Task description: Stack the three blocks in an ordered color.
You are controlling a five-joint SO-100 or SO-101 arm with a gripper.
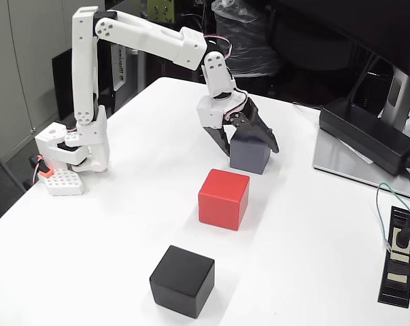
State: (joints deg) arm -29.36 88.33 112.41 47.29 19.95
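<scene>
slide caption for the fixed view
Gripper straddles the grey block; red block and black block sit apart on the table.

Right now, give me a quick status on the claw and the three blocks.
Claw straddling grey block, grip unconfirmed. Red block and black block apart on table, nothing stacked. Power adapter off to the right, not in the way.

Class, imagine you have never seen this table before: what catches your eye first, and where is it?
The bright red block stands out at the middle of the white table, between the black block nearer the camera and the grey block behind it. The white arm's gripper is at the grey block, dark fingers on either side.
</scene>
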